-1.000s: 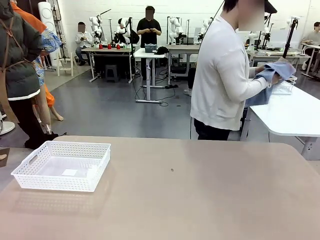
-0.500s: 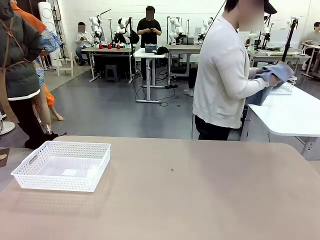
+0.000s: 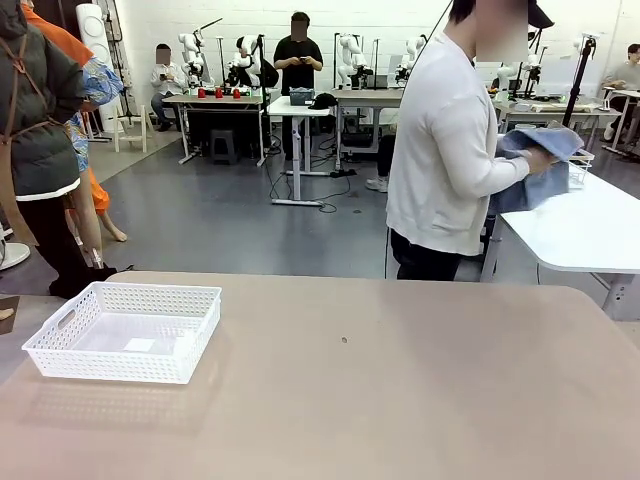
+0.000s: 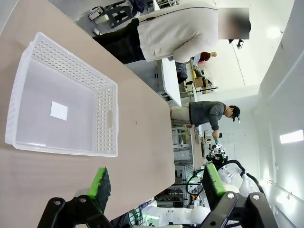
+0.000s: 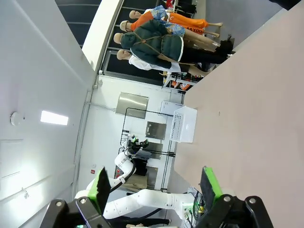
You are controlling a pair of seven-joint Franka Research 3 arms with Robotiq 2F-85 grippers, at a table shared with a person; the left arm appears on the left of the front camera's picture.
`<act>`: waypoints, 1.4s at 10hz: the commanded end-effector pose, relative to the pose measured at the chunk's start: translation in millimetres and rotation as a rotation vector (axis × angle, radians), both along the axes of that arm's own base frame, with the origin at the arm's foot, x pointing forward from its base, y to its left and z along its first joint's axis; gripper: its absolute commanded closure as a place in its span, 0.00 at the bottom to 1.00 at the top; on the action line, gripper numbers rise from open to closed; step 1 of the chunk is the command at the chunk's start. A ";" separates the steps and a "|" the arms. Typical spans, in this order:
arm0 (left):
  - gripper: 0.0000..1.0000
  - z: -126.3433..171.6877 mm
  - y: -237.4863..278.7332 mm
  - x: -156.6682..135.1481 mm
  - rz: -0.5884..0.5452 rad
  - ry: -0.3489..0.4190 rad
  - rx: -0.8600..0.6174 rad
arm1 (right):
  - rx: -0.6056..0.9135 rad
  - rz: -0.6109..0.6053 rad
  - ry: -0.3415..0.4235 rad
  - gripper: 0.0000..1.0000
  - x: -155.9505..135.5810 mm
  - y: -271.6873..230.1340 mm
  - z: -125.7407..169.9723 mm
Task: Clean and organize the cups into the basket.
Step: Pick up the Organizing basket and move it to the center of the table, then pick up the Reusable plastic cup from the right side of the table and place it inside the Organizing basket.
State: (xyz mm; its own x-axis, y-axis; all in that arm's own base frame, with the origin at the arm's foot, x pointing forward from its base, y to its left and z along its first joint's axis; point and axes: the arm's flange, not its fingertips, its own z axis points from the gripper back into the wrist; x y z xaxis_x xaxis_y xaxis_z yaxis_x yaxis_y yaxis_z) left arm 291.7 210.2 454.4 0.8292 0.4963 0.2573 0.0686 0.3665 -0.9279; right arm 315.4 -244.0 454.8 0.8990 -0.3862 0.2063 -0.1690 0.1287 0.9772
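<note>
Seemingly nothing is done yet: the white basket [image 3: 110, 362] sits empty near the table's [image 3: 400, 400] left edge, with all the cleaning and loading left. The left gripper [image 4: 156, 180] and right gripper [image 5: 155, 185] hang wide open, holding nothing. Beyond the far edge, a person [image 3: 445, 150] handles a blue cloth [image 3: 540, 165].

Site is presenting as a robotics lab. Tables [image 3: 300, 106] are standing in rows on a grey floor [image 3: 200, 220], with cables [image 3: 310, 195] trailing beneath them. People [image 3: 298, 55] are working at the far tables in front of white walls [image 3: 380, 15]. A black stand [image 3: 578, 75] is standing beside a white table [image 3: 590, 230], where a person [image 3: 450, 150] is handling a blue cloth [image 3: 545, 160]. The white left arm [image 5: 142, 208] is standing at the edge of the near table [image 5: 247, 118].
</note>
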 end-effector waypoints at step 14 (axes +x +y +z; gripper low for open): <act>0.00 2.0 -0.7 1.6 -0.005 -0.013 -0.002 | -0.010 -0.004 0.010 0.00 -0.1 -1.5 -1.9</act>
State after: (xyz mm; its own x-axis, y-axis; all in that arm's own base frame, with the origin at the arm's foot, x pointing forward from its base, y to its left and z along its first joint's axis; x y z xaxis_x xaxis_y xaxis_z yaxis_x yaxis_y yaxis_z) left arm 291.7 210.2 454.4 0.8292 0.4962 0.2574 0.0688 0.3664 -0.9279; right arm 315.2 -244.1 454.8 0.8988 -0.3867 0.2063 -0.1688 0.1290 0.9772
